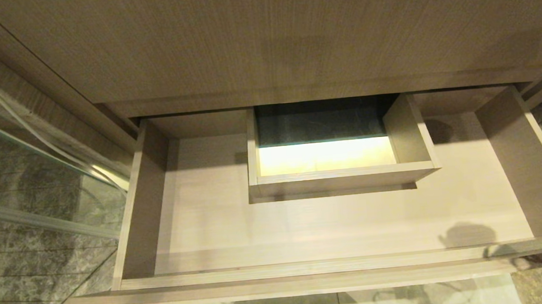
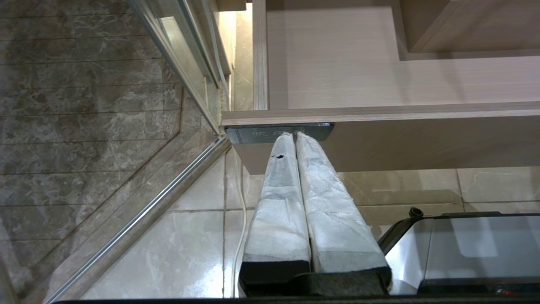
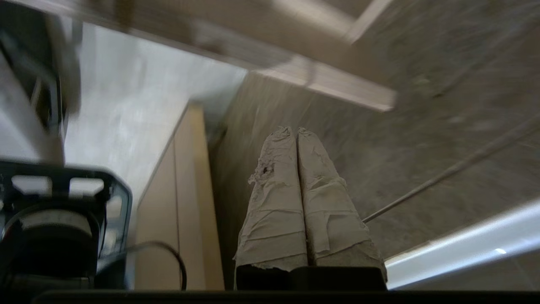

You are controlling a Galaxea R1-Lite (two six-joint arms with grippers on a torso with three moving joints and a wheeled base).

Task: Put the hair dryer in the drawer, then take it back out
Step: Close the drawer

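1. My right fingers (image 3: 296, 131) are pressing together, clenched on nothing, pointing steeply down toward the grey-brown marble floor beyond the drawer's right side.
2. My left fingers (image 2: 294, 136) are likewise clenched and empty, parked low just below the left end of the drawer (image 1: 308, 268) front, near a small dark label (image 2: 278, 132).
3. The drawer is standing pulled out, its floor bare around the boxed cutout (image 1: 335, 178) at far centre.
4. The hair dryer is showing nowhere, so I am judging the placing either not begun or already undone; I cannot tell which.
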